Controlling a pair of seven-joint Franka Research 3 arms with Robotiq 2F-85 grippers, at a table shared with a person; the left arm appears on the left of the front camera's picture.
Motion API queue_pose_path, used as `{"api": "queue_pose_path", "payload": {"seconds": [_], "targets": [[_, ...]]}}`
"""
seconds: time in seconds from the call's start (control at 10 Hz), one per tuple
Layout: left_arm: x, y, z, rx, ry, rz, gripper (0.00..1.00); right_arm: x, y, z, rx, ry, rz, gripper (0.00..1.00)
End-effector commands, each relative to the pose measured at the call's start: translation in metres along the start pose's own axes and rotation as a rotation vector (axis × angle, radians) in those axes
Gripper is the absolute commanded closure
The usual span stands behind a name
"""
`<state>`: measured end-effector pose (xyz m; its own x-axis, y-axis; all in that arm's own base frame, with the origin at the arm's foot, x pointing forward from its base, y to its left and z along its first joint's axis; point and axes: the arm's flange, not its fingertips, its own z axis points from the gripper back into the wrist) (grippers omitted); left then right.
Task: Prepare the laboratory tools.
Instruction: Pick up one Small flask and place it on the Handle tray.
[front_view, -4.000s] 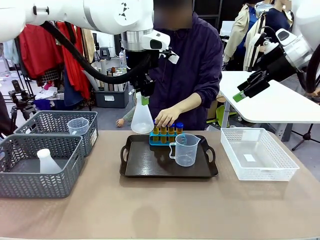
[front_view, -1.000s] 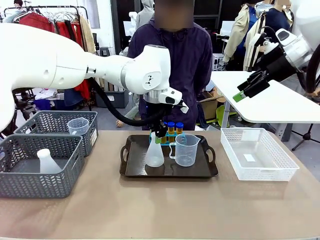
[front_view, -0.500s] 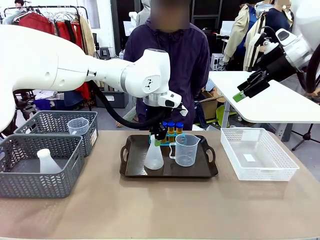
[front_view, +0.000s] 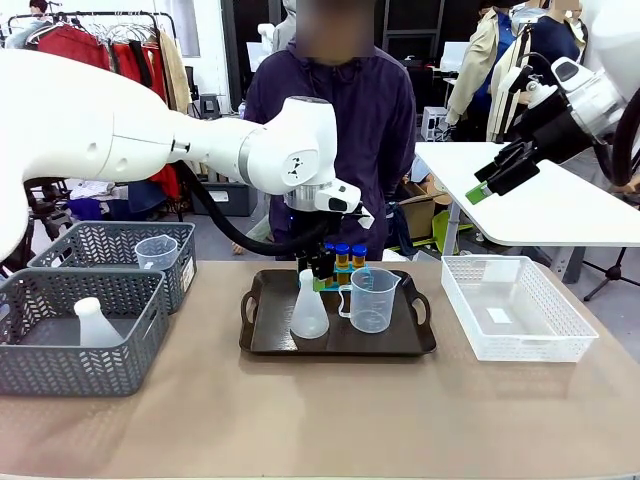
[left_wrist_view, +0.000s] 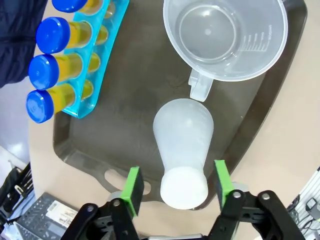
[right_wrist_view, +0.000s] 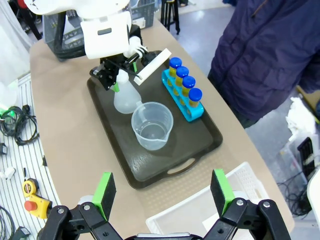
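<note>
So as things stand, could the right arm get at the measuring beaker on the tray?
Probably yes. The right gripper hangs open, high off to the side, holding nothing. The measuring beaker stands on the tray's right half, open from above; the left gripper sits over the conical flask beside it, so clearance there looks tight.

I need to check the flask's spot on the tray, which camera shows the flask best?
The left wrist view: the conical flask stands upright between the open left tool. The front view shows its side, the right wrist view a smaller, partly hidden flask.
</note>
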<state>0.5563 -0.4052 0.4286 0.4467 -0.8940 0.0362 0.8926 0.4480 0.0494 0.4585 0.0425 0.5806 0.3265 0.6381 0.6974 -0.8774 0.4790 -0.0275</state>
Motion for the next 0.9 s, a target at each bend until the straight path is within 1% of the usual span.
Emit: {"api": "queue_pose_path", "payload": {"seconds": [0.0,0.5,0.6,0.7,0.8], "targets": [[-0.016,-0.005,0.004,0.005,-0.021,0.021,0.0,0.001,0.0,0.0,0.007,-0.018,0.002,0.0],[-0.021,-0.007,0.008,0.011,-0.026,0.027,0.0,0.001,0.0,0.0,0.007,-0.018,0.002,0.0],[-0.021,-0.004,0.009,0.003,0.017,0.053,0.0,0.001,0.0,0.0,0.007,-0.018,0.002,0.0],[-0.006,-0.003,0.008,0.013,-0.006,0.003,0.0,0.001,0.0,0.0,0.007,-0.018,0.002,0.0],[-0.006,-0.003,0.008,0.013,-0.006,0.003,0.0,0.001,0.0,0.0,0.007,-0.018,0.002,0.0]]}}
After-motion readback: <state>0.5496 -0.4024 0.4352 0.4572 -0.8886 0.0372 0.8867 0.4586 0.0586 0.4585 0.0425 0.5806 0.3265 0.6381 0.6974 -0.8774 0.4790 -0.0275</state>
